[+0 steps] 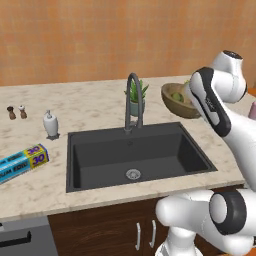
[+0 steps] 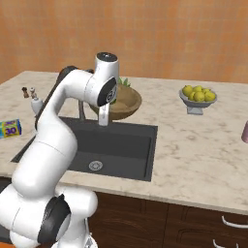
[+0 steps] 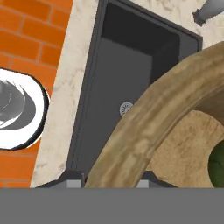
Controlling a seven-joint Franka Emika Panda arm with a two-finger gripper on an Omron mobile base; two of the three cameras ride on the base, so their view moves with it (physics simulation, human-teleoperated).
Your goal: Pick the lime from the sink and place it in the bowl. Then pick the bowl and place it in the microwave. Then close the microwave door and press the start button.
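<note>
The tan wooden bowl (image 1: pixel 176 101) is at the counter behind the sink's right corner, and I cannot tell whether it rests there or is raised. The yellow-green lime (image 1: pixel 177 96) lies inside it and shows as a dark green patch (image 3: pixel 218 164) in the hand view. My gripper (image 2: pixel 103 117) reaches down over the bowl's (image 2: pixel 123 104) near rim. In the hand view that thick rim (image 3: pixel 131 144) runs between the two fingertips, and the gripper (image 3: pixel 109 181) is shut on it. The dark grey sink (image 1: pixel 125 150) holds nothing but its drain (image 1: pixel 133 174). The microwave and its door are out of view.
A dark arched faucet (image 1: pixel 132 100) and a small plant (image 1: pixel 138 94) stand behind the sink. A soap dispenser (image 1: pixel 50 124), two shakers (image 1: pixel 16 112) and a foil box (image 1: pixel 22 162) sit on the left counter. A grey dish of yellow fruit (image 2: pixel 197 97) is to the right.
</note>
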